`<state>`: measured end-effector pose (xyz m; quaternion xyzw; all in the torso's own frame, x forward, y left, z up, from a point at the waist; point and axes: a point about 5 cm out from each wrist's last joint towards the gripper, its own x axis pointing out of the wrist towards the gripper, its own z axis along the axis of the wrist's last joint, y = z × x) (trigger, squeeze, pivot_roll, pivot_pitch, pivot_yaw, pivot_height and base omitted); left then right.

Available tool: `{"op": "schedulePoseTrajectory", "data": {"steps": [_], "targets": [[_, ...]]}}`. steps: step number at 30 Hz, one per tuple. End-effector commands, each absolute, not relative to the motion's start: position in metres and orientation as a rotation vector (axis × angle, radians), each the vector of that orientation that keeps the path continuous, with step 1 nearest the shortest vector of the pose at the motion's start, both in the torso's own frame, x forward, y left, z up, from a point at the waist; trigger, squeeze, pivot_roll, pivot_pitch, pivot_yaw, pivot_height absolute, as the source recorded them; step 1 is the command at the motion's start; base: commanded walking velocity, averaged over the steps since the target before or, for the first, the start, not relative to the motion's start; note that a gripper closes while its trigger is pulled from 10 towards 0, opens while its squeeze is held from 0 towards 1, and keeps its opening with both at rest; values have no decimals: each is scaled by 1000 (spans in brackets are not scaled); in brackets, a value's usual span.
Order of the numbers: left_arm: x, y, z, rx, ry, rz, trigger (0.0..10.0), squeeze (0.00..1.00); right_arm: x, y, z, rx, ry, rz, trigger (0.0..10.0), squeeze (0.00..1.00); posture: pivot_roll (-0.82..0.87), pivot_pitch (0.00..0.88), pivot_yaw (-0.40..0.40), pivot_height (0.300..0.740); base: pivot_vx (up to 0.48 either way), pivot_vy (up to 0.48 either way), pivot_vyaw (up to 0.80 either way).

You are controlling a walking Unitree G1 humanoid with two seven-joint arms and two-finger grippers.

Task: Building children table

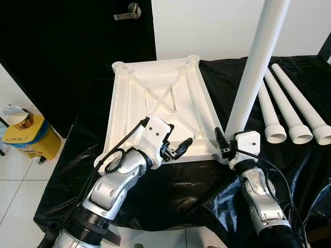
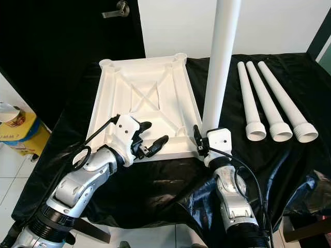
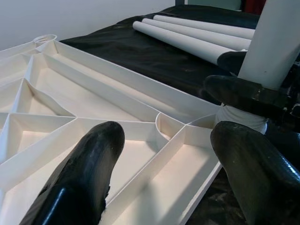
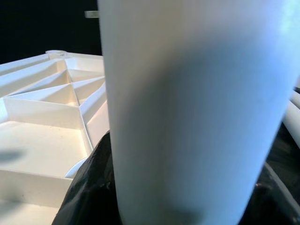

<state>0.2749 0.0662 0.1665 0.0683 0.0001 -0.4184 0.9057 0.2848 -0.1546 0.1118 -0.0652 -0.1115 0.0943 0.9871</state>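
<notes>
Table top (image 1: 160, 98) lies upside-down on counter, ribs up, so legs can go in. Right end effector (image 1: 223, 147) pinches upright leg (image 1: 253, 72) at near corner socket; left end effector (image 1: 178, 149), spread, hovers w/ top just under it.

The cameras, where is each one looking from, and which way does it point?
Left eye view: on the head, looking down at the upside-down white tabletop; both silver arms show.
Right eye view: the other eye, same scene, with three spare legs lying on the black sheet.
Left wrist view: along the open left gripper, over the tabletop's ribs.
Right wrist view: right up against the upright leg that the right gripper holds.
Shared: all views see the tabletop and the upright leg.
</notes>
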Motion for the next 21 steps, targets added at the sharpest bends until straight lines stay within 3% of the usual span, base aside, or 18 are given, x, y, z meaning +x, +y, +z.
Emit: {"op": "schedulePoseTrajectory", "data": {"steps": [1, 16, 21], "targets": [[269, 61, 168, 162, 3, -1002, 10000, 0, 278, -149, 88, -122, -119, 247, 10000, 0, -12, 28, 54, 740, 0, 0, 0], [269, 62, 170, 164, 3, -1004, 10000, 0, 284, -154, 76, -162, -104, 327, 10000, 0, -4, 48, 57, 740, 0, 0, 0], [268, 62, 170, 163, 4, -1001, 10000, 0, 284, -154, 70, -104, -67, 331, 10000, 0, 0, 53, 55, 740, 0, 0, 0]]}}
